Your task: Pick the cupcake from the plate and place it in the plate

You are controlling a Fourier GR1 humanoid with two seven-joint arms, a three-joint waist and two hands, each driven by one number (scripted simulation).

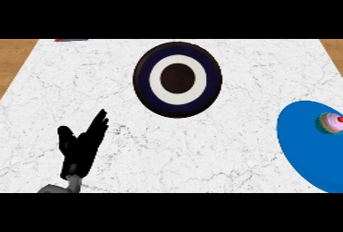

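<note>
Sitting near the right edge of the round blue plate (301, 145), the small cupcake with pink frosting and a red topping (330, 122) lies well apart from the left hand (81, 144), far off to the right of its fingers. That hand rests with fingers straight and up, holding nothing; the right hand is not in view. Likely light, soft and easily smeared, the cupcake is best taken by its wrapper sides. The round dark plate with 1 white ring (177, 79), beyond the fingertips, holds nothing.
</note>
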